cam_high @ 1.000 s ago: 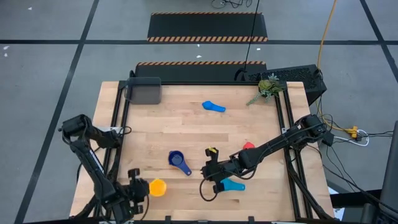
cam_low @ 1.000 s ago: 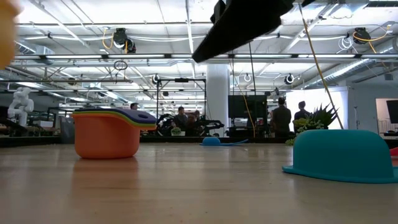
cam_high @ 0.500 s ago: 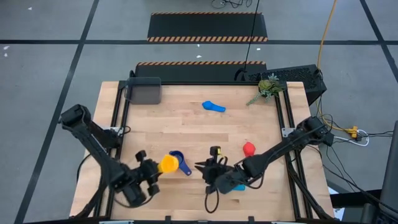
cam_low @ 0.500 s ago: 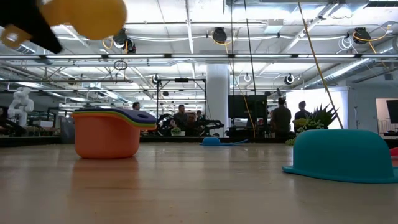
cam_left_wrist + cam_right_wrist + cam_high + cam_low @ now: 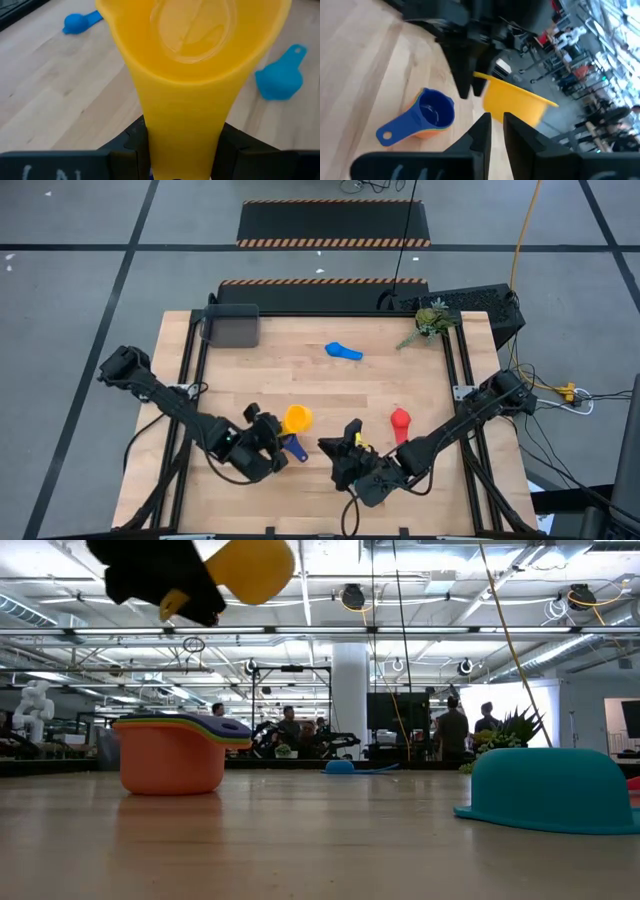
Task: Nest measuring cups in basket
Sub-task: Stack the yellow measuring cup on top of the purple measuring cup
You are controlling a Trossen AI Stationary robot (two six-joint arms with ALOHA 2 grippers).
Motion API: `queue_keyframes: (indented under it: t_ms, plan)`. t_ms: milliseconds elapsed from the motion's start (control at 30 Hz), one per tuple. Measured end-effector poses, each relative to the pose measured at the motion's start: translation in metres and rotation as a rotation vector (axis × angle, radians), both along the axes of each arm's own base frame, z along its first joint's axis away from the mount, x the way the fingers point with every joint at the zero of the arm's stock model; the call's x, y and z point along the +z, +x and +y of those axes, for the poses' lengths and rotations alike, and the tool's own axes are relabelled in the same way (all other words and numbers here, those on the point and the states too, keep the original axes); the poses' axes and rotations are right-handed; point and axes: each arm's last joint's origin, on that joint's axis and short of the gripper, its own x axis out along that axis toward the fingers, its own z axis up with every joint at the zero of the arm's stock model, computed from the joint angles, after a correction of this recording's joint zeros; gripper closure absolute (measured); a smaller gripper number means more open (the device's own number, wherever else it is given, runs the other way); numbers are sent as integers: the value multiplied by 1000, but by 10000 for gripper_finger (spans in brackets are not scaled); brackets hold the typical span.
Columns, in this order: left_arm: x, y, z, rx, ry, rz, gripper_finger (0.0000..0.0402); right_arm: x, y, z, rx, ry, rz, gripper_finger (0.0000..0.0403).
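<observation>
Left gripper (image 5: 268,442) sits at about 7 o'clock of bench centre, jaws closed part-way onto the flat handle of the yellow cup (image 5: 297,419). The cup is clear of the bench (image 5: 300,385), bowl pointing away from the wrist, mouth up in the left wrist view.

Nested stack (image 5: 172,752), orange outermost and dark blue innermost, stands on the bench just beside and partly under the left gripper; its blue handle (image 5: 295,450) shows in the high view.

Right gripper (image 5: 352,450) waits at about 6 o'clock, jaws nearly together with only a thin gap, empty. The teal cup (image 5: 549,790) sits mouth-down nearby in the low view.

Red cup (image 5: 400,420) lies at 4 o'clock, light blue cup (image 5: 343,351) at 12 o'clock, basket (image 5: 231,326) well apart at 10 o'clock.

Judgement: step in hand is carrying yellow to the stack.

- Yellow looks large, so it may need to go outside the stack rather than inside it. Compare rims first.
- Keep the mouth level and centre the bowls before lowering.
- Align handles.
- Release only once seated, since a light stack will slide or tip.
- Keep clear of the right gripper.
</observation>
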Motion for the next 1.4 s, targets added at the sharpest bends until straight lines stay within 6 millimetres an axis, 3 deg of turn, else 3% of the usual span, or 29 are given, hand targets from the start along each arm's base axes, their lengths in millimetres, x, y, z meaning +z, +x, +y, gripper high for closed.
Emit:
queue_keyframes:
  t_ms: [133,367,567,867,1100,1400]
  plan:
    - [1,9,2,-14,5,-36,264,1,0,1,3,8,-10,346]
    - [-6,24,11,-1,89,-40,264,9,4,3,-2,71,-105,267]
    - [-7,33,27,-31,241,18,264,4,1,-1,-70,-53,-47,221]
    - [-3,39,39,-84,491,99,265,-12,1,-16,-139,-176,38,221]
    - [-4,39,39,-84,508,106,265,-16,4,-25,-164,-184,45,222]
    - [-24,59,36,-101,559,177,265,-14,5,-24,-158,-166,25,222]
